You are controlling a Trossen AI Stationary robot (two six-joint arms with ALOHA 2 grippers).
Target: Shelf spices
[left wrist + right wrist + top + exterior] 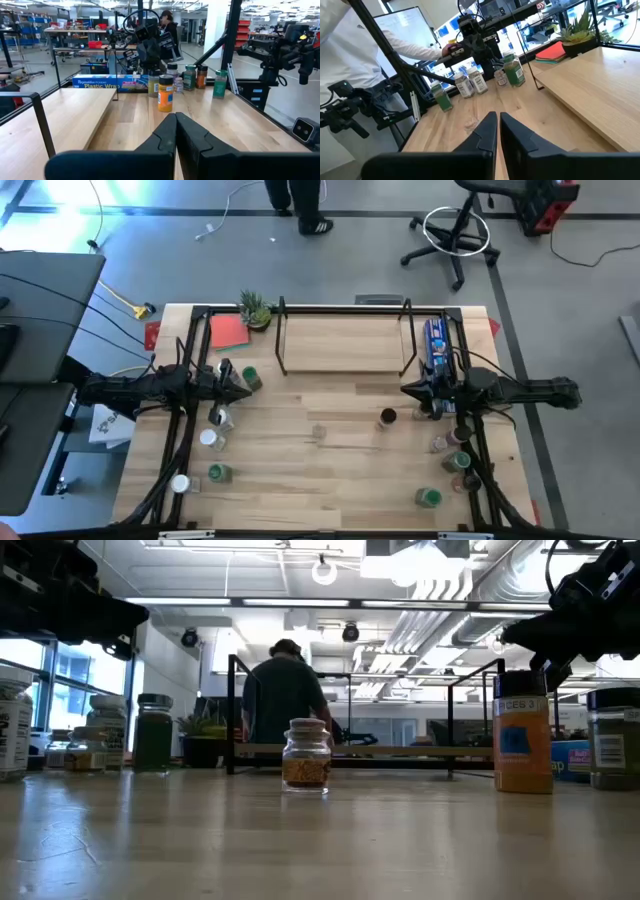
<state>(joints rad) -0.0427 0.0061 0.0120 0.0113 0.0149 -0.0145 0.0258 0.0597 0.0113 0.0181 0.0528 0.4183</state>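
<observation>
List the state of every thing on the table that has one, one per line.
Shelf: upright at the table's far edge, nothing on it.
Spices: upright on the table, none shelved.
Left tool: shut, holding nothing.
Right tool: shut, holding nothing.
Blue box: lying flat beside the shelf.

The left arm reaches in level from the table's (pixel 330 480) left edge; the left gripper (pixel 243 387) hangs above the board, fingers (pixel 167 132) pressed together, holding nothing. The right arm mirrors it from the right edge, the right gripper (pixel 408 390) likewise closed and empty.
</observation>
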